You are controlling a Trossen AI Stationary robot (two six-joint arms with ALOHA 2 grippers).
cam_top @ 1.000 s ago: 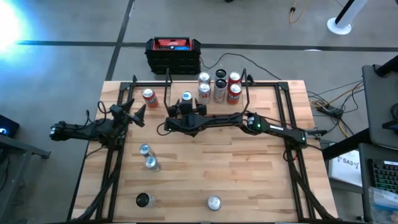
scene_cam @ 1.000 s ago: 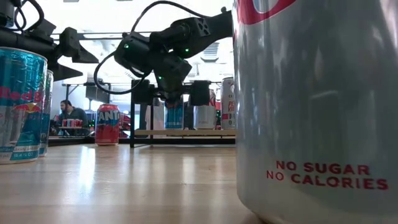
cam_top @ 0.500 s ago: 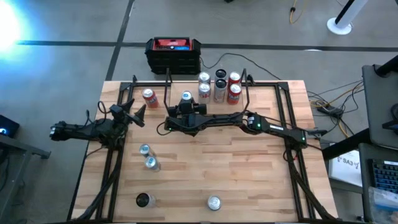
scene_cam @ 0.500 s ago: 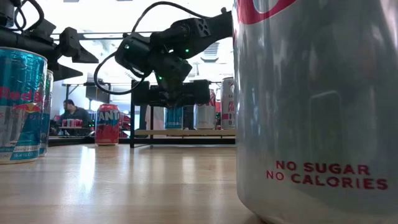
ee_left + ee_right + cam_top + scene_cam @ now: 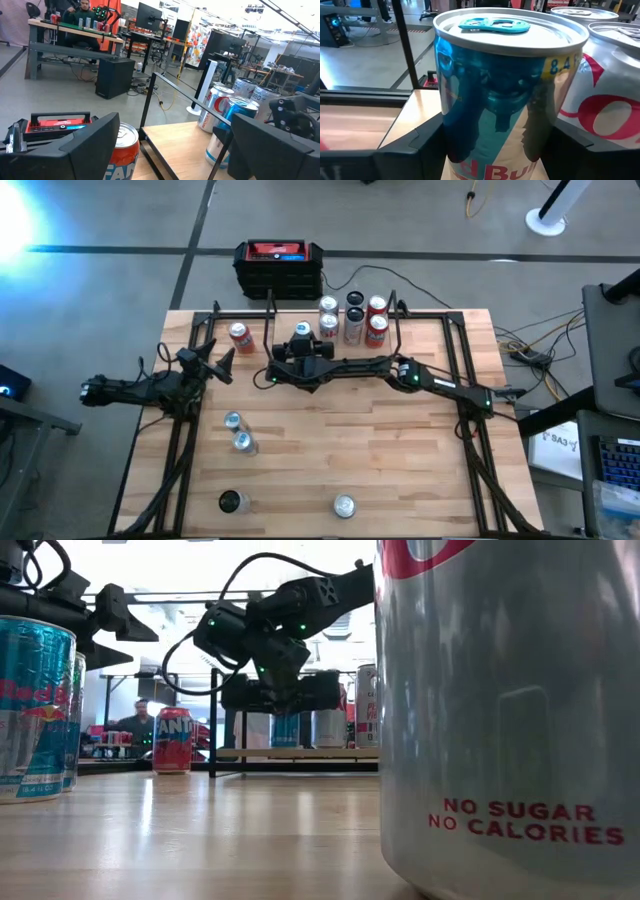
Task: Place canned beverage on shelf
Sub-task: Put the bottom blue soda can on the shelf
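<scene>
Closing in on the blue can (image 5: 505,95), the right gripper (image 5: 302,350) now has its dark fingers (image 5: 415,145) pressed against both sides of it, where a second ago they stood wide apart around it. In the low view the can (image 5: 285,728) seems to stand still on the shelf (image 5: 300,753) board, no higher than it was a moment back (though the gripper body hides most of it, so I would not swear to that). My reading: the grasp is made but the lift has not begun yet.

The can sits at the far middle of the bench (image 5: 400,470), just beside the cluster of red and silver cans (image 5: 352,318); the nearest silver one (image 5: 615,85) is almost touching it, so there is little room on that side. The black shelf posts (image 5: 270,315) stand close on the other side. The left gripper (image 5: 207,363) waits wide open and empty near the Fanta can (image 5: 239,336).
</scene>
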